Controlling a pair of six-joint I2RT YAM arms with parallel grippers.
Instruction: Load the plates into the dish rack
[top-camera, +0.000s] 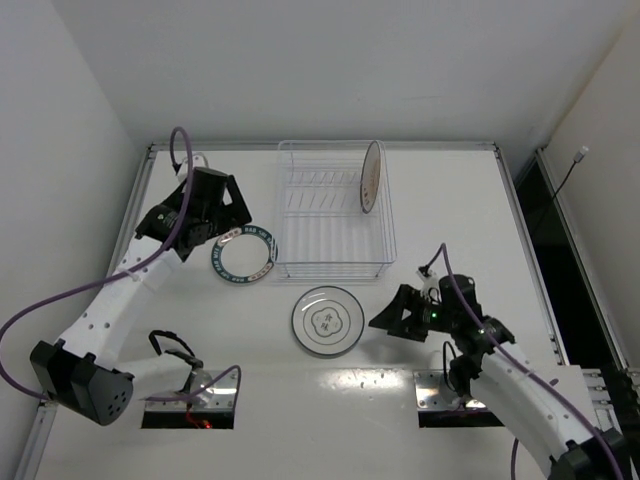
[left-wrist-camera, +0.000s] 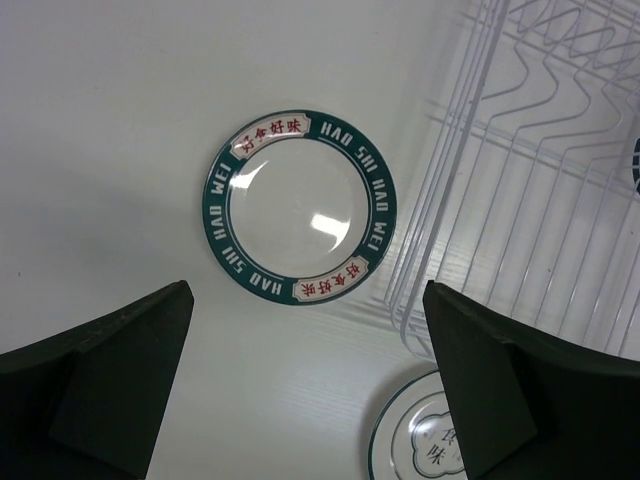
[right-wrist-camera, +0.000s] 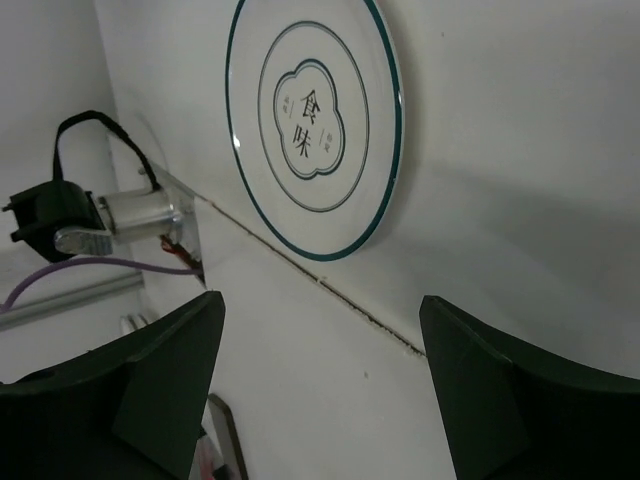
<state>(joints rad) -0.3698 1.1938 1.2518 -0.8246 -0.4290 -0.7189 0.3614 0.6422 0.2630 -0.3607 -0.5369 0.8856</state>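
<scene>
The clear dish rack (top-camera: 300, 262) stands at the table's middle back, and its corner shows in the left wrist view (left-wrist-camera: 440, 190). One plate (top-camera: 371, 176) stands on edge in its right end. The teal lettered-rim plate (top-camera: 244, 254) lies flat left of the rack, and shows in the left wrist view (left-wrist-camera: 300, 205). The white plate with a thin dark ring (top-camera: 326, 321) lies flat in front of the rack, and shows in the right wrist view (right-wrist-camera: 315, 120). My left gripper (top-camera: 228, 212) is open and empty above and left of the teal plate. My right gripper (top-camera: 392, 312) is open and empty right of the white plate.
Two cut-outs at the table's near edge hold the arm bases (top-camera: 190, 408). A purple cable (top-camera: 60, 300) loops off the left arm. A seam (right-wrist-camera: 330, 290) runs across the table near the white plate. Walls close the table at left and back.
</scene>
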